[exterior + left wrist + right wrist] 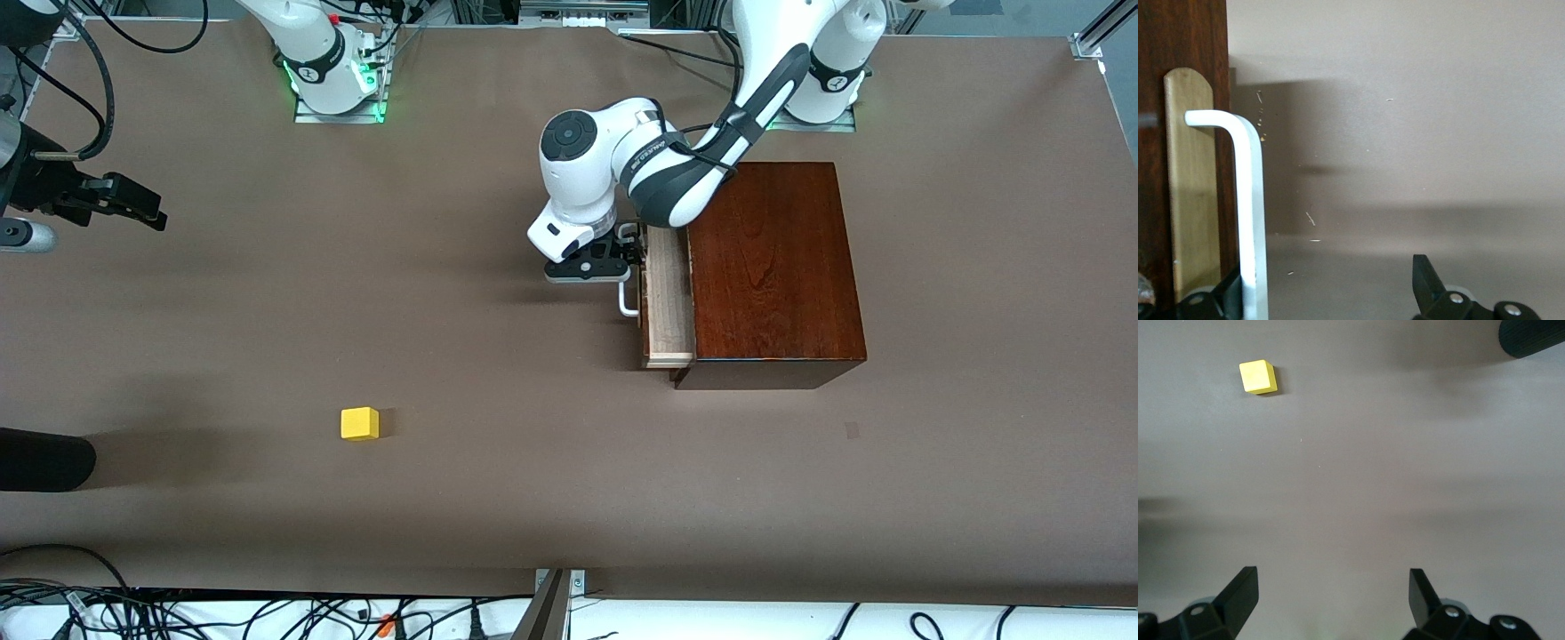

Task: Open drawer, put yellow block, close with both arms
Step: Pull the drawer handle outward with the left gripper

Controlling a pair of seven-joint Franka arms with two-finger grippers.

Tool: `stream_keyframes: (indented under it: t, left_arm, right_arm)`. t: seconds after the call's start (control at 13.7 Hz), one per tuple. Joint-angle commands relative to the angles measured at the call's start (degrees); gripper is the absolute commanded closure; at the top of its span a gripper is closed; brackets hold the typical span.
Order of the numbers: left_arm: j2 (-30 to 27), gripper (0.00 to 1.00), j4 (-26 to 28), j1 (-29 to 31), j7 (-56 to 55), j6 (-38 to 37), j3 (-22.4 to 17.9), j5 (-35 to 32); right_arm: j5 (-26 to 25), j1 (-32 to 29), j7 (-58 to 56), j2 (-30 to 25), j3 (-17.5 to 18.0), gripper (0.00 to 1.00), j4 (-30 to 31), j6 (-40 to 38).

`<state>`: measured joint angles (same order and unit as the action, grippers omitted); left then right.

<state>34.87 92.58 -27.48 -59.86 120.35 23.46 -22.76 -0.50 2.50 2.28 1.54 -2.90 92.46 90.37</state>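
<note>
The left arm (658,169) hides part of the drawer (669,302).

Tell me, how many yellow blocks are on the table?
1. The yellow block sits on the bare brown table, nearer the front camera than the wooden box and toward the right arm's end. The part-open drawer might hide more.

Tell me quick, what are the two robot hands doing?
Left gripper: open, jaws straddling the drawer's white U-shaped bar handle, not clamped.
Right gripper: open, empty, over bare table.
</note>
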Motion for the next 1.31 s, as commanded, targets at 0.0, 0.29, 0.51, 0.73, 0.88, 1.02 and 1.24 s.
stream_keyframes:
  t: [0.0, 0.29, 0.51, 0.73, 0.88, 1.02, 1.24]
  left_arm:
    - [4.2, 0.00, -4.4, -1.3, 0.3, 4.0, 0.4, 1.8]
    - [4.2, 0.00, -4.5, -1.3, 0.2, 4.0, 0.4, 1.9]
    - [4.2, 0.00, -4.5, -1.3, 0.3, 4.0, 0.4, 1.8]
    - [4.2, 0.00, -5.6, -1.3, 0.3, 3.9, 0.4, 1.8]
    - [4.2, 0.00, -6.4, -1.3, 0.4, 3.7, 0.4, 1.7]
    - [4.1, 0.00, -6.4, -1.3, 0.4, 3.2, 0.4, 1.6]
    - [3.4, 0.00, -6.6, -1.3, 1.1, 1.3, 0.4, 0.8]
  right_arm:
    - [-0.6, -0.2, -0.6, 0.0, 0.2, 0.00, -0.5, -0.6]
    - [-0.6, -0.2, -0.6, 0.0, 0.2, 0.00, -0.5, -0.6]
    - [-0.6, -0.2, -0.6, 0.0, 0.2, 0.00, -0.5, -0.5]
    - [-0.7, -0.3, -0.6, 0.0, 0.2, 0.00, -0.5, -0.5]
    - [-0.7, -0.4, -0.6, 0.0, 0.0, 0.00, -0.6, -0.5]
    - [-0.4, -0.5, -0.5, 0.0, -0.1, 0.00, -0.8, -0.4]
    - [-0.4, -0.5, -0.5, 0.2, -0.1, 0.00, -0.8, -0.3]
